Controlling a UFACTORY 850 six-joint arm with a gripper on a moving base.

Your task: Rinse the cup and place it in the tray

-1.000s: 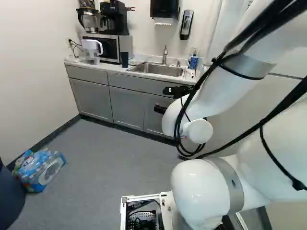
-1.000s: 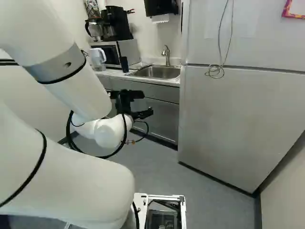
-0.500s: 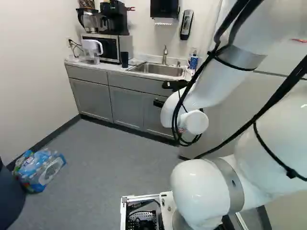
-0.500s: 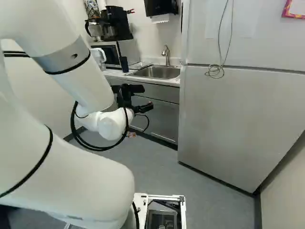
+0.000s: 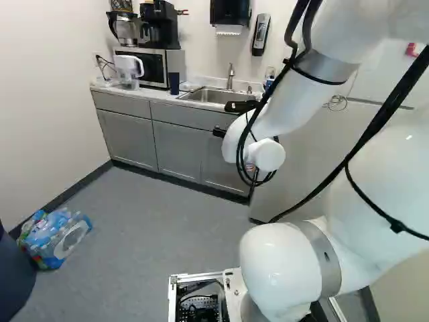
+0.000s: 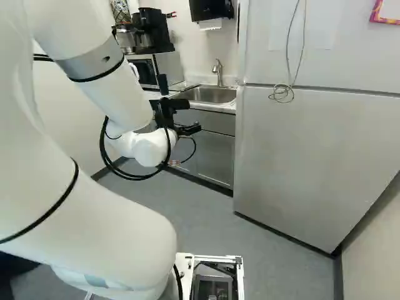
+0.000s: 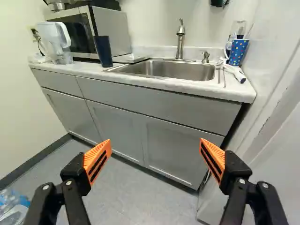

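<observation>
Dark-blue tall cylindrical cup [image 7: 103,50] stands beside the steel sink [image 7: 173,70] on the pale bench [image 7: 91,71] (unless the spotted blue mug [image 7: 238,52] is meant). The black, orange-padded end effector [image 7: 155,142], released and empty, has risen, probably readying a reach.

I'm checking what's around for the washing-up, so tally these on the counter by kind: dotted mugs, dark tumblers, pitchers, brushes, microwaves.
Dotted mug: 1, beside the sink
Dark tumbler: 1, in front of the microwave
Pitcher: 1
Brush: 1, lying near the mug
Microwave: 1
Total: 5
</observation>
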